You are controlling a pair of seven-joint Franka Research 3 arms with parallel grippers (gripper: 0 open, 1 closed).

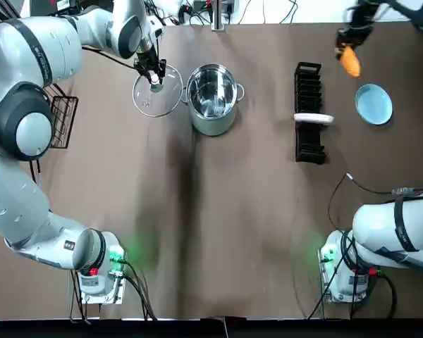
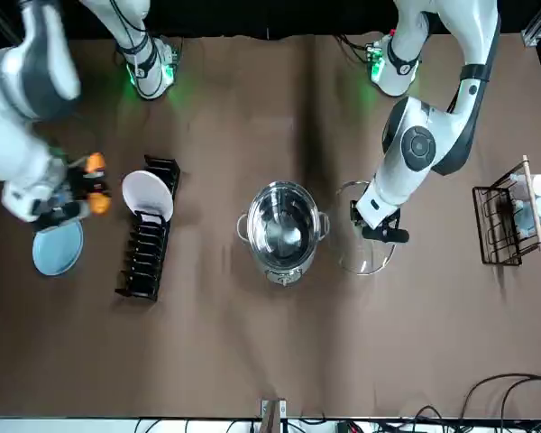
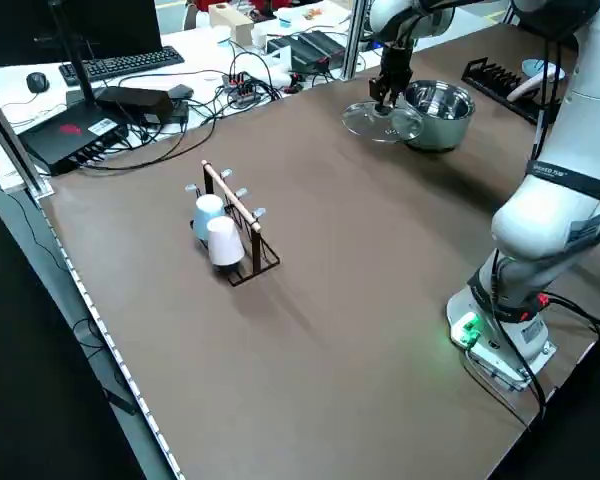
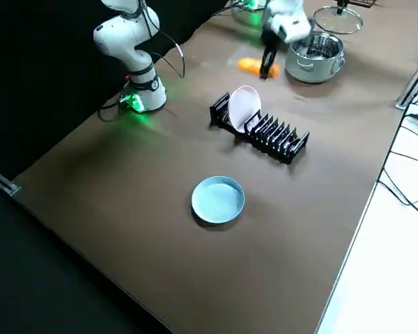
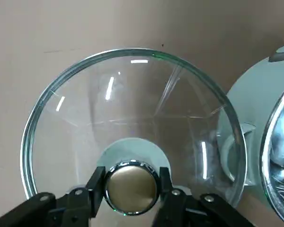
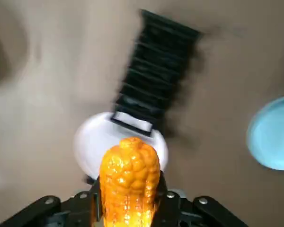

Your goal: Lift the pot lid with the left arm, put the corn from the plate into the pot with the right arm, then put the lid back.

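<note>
brown table (image 1: 218, 211): left fingers (image 1: 154, 73) clamp lid (image 1: 149, 103) knob beside pot (image 1: 211, 98); right fingers (image 1: 347, 44) grip corn (image 1: 350, 62), raised nr plate (image 1: 374, 103)

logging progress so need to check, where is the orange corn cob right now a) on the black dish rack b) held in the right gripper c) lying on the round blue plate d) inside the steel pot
B: the orange corn cob is clamped in the right gripper, off the round blue plate; the steel pot is empty.
</note>
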